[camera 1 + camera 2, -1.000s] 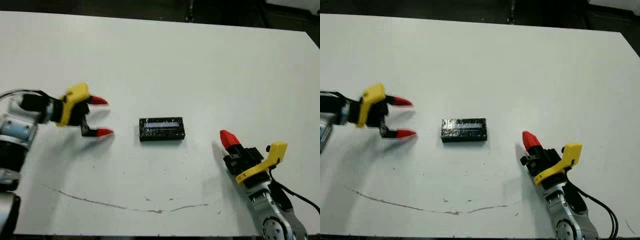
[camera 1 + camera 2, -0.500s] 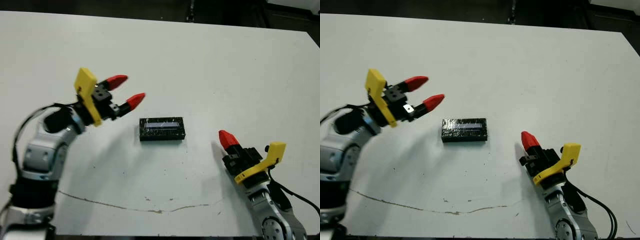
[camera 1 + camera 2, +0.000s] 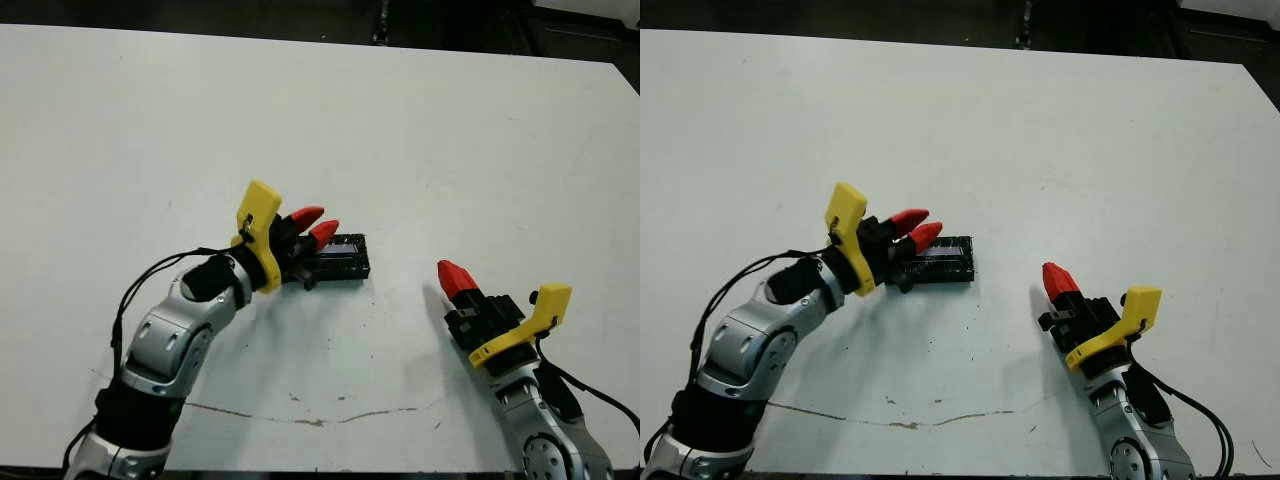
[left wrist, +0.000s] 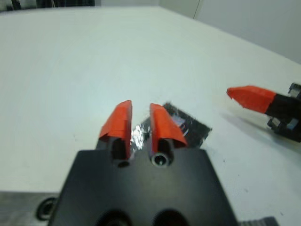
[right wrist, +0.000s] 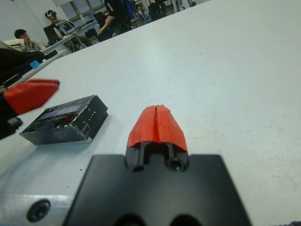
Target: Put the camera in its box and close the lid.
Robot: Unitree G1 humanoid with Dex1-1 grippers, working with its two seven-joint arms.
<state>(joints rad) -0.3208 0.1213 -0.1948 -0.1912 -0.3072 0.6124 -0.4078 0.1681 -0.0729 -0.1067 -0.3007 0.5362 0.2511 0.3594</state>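
The closed box, a thick black speckled block with a silvery-lilac strip, lies at the middle of the white table (image 3: 400, 120). The camera is hidden or out of view. My left gripper (image 3: 315, 223) hovers at the box's left end, its red fingertips pointing over the box. It is open by a narrow gap and holds nothing, as the left wrist view shows (image 4: 140, 125). My right gripper (image 3: 455, 275) rests on the table to the right of the box, shut and empty, apart from the box (image 5: 61, 120).
A thin brown streak (image 3: 300, 415) runs across the table near its front edge. The table's far edge (image 3: 320, 35) meets dark floor. People (image 5: 21, 35) sit and stand beyond the table in the right wrist view.
My left arm has swung in from the left side of the table to the box's left end, and its fingers have narrowed from wide open. The right arm has stayed put.
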